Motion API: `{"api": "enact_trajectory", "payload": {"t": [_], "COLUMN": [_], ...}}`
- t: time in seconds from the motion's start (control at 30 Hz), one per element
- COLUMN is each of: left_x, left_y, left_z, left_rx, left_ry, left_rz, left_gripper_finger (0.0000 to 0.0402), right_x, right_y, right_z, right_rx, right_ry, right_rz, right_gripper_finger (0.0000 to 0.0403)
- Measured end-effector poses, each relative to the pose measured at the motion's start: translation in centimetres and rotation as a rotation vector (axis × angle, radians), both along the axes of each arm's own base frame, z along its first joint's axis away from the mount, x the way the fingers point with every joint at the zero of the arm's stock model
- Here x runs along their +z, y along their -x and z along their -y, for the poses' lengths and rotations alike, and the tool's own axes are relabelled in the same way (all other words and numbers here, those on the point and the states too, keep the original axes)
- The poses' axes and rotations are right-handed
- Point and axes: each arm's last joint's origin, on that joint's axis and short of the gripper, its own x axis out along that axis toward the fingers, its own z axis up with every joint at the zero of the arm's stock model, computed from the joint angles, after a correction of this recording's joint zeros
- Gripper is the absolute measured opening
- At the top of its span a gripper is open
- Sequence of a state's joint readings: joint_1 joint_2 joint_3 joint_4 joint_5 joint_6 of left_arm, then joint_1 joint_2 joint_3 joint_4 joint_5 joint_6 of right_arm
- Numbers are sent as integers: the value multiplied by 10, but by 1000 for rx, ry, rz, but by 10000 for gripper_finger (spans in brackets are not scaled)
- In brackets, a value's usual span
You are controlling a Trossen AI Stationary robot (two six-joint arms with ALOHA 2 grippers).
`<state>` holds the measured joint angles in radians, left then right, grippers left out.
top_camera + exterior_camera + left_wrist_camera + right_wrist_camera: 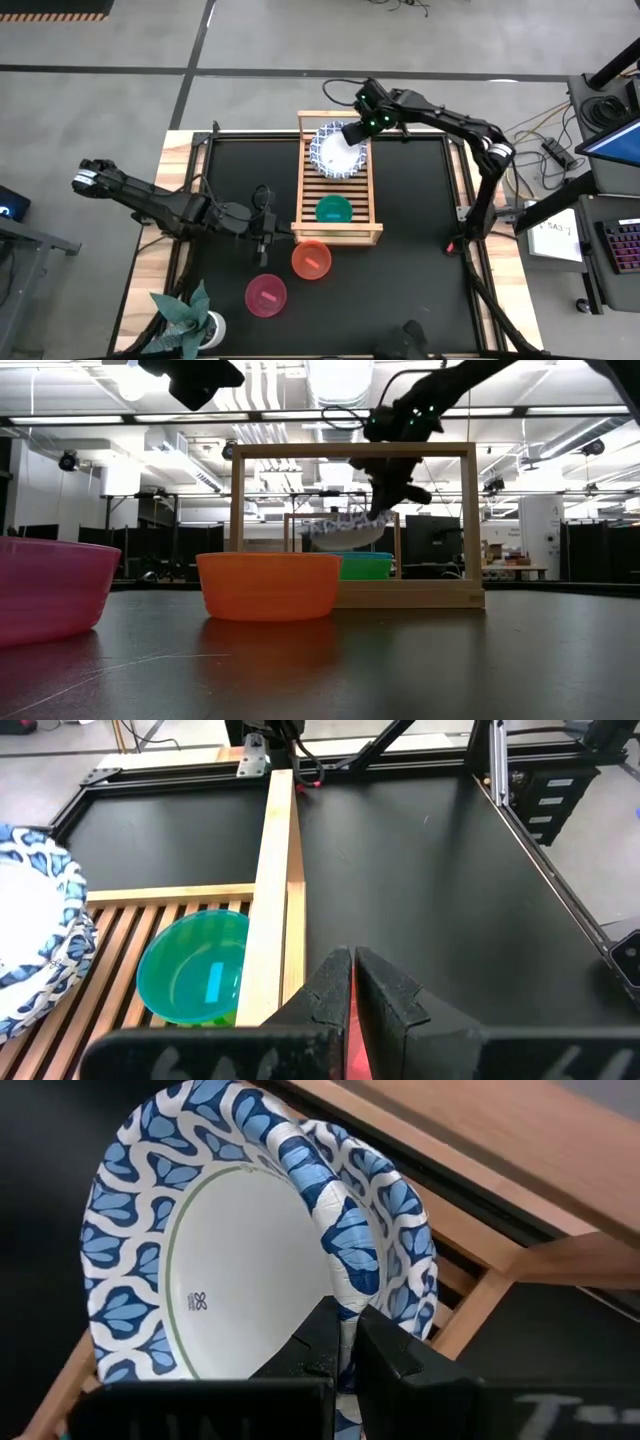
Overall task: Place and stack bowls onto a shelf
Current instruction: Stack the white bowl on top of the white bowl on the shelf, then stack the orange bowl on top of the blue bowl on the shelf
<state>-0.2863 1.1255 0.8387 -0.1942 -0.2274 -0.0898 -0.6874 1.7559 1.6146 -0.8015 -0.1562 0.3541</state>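
Bowls to the left of the shelf come first: the magenta bowl (266,296) sits on the black mat (420,230) toward the near edge of the table, and the orange-red bowl (311,260) sits just off the shelf's near left corner. Treat both as light, rigid plastic, probably smooth-walled and prone to sliding; take each by the rim, one finger inside the wall and one outside.

The left gripper (262,232) waits over the mat just left of the shelf's near end, fingers closed together and holding nothing.

The shelf (371,200), a slatted wooden rack, lies along the middle of the table with its tall rail at the near end. A teal bowl (333,209) rests on the slats at that near end; in the low view a green bowl (352,569) appears to be nested under it.

At the shelf's far end, the right gripper (351,134) is clamped on the rim of a white bowl with a blue patterned rim (250,1260), tilted above the slats; a second rim edge shows behind it, so you may be carrying a nested pair. Judge these as thin, light and flexible, likely paper: pinch only the rolled rim, and expect it to flex or crease under excess force.

Markings: one small blue emblem inside the patterned bowl, no legible text.
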Motion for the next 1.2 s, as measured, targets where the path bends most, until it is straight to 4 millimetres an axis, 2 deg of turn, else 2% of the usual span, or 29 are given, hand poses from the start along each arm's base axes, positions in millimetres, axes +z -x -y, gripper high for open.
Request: {"api": "enact_trajectory", "payload": {"t": [0.2, 0.47, 0.63, 0.83, 1.0, 1.2], "left_x": [0, -1, -1, -1, -2, -2], "left_y": [0, 0, 0, 0, 0, 0], "left_z": [0, 0, 0, 0, 0, 0], "left_rx": [0, 0, 0, 0, 0, 9], "left_ry": [0, -2, -2, -2, -3, 15], "left_rz": [-2, -9, -10, -9, -12, -14], "left_gripper_finger": [0, 0, 0, 0, 0, 0], "right_x": [-15, -19, -10, 11, 43, 75], "right_y": [-5, -8, -4, 5, 14, 18], "right_z": [8, 11, 10, 4, -19, -77], "right_rx": [4, -10, -30, -24, 54, 185], "right_ry": [-9, 12, 46, 84, 164, 315], "right_rz": [-21, -24, -24, 13, 52, 121], "right_gripper_finger": [18, 64, 90, 95, 93, 79]}}
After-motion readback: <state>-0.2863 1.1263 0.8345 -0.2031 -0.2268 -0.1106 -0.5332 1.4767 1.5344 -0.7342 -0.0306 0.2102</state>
